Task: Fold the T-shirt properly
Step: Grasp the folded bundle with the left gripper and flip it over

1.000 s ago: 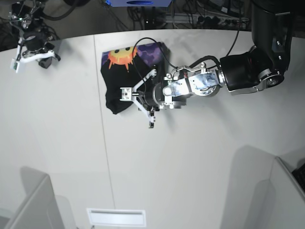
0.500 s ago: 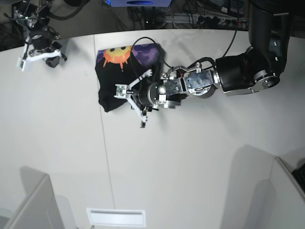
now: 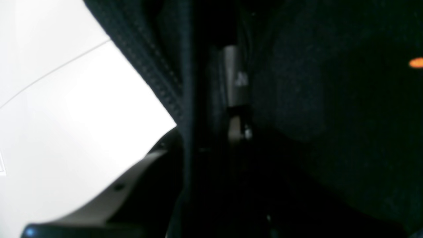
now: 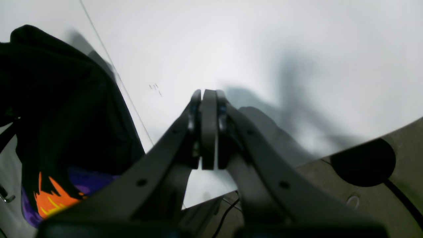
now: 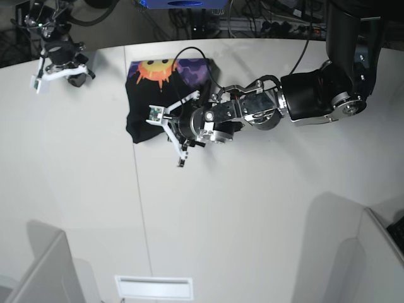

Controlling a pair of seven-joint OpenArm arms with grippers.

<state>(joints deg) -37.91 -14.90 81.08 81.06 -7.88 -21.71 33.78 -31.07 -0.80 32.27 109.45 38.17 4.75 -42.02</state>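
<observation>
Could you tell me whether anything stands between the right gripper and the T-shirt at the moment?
Nothing visible does: only bare table lies between the right gripper, shut and empty, and the folded T-shirt. The left gripper is over the shirt's far side.

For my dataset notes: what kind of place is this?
Probably a robotics lab, not a home: a bare white table holds only the T-shirt, and tangled cables run behind it.
</observation>
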